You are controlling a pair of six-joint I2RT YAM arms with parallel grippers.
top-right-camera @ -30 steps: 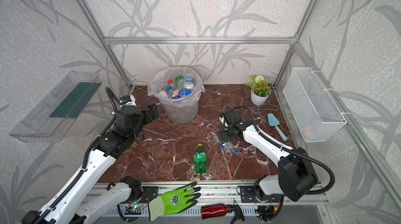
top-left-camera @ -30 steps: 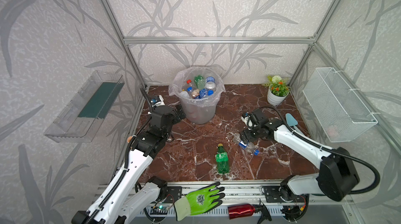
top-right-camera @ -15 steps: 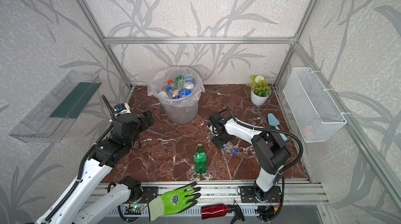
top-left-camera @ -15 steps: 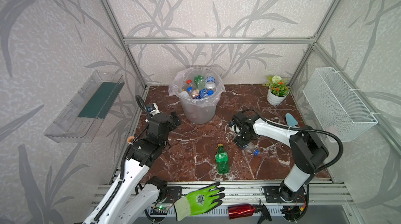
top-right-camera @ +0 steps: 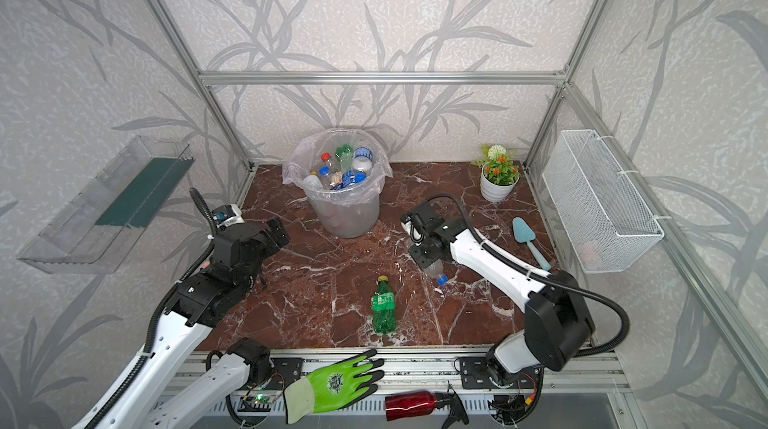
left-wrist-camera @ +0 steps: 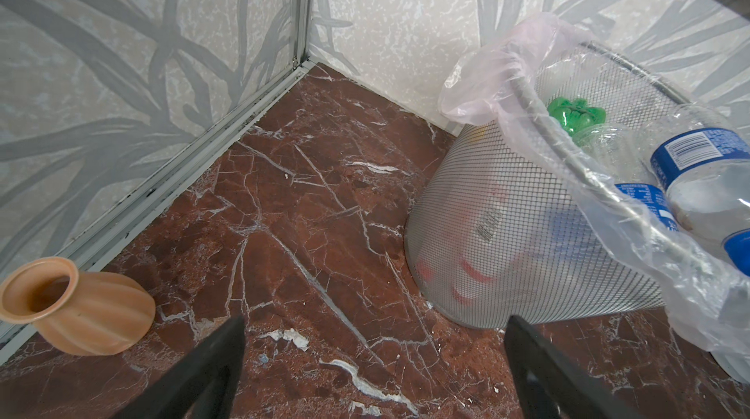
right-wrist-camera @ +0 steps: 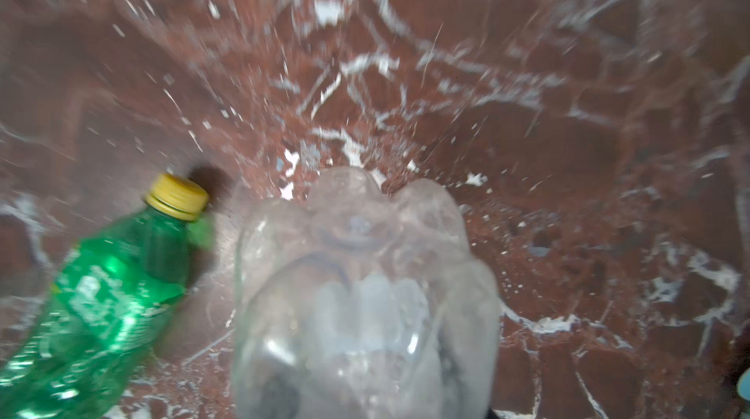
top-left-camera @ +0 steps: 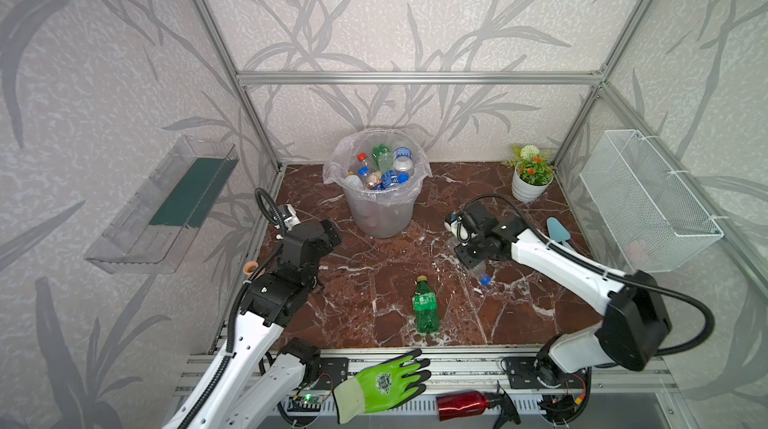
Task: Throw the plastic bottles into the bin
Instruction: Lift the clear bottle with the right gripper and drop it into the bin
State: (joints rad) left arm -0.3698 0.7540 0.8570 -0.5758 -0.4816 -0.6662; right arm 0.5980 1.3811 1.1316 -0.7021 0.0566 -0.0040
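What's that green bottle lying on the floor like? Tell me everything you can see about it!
The green bottle is see-through green plastic with a yellow screw cap and a green label with pale print around its middle. It lies on its side on the red-brown marble floor, near the front middle, with its cap pointing toward the back, where the bin stands. Only the floor touches it. The clear bottle is apart from it, to its right in both top views.

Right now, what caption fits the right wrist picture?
Clear bottle gripped close to the camera, green bottle lying nearby on the red marble floor.
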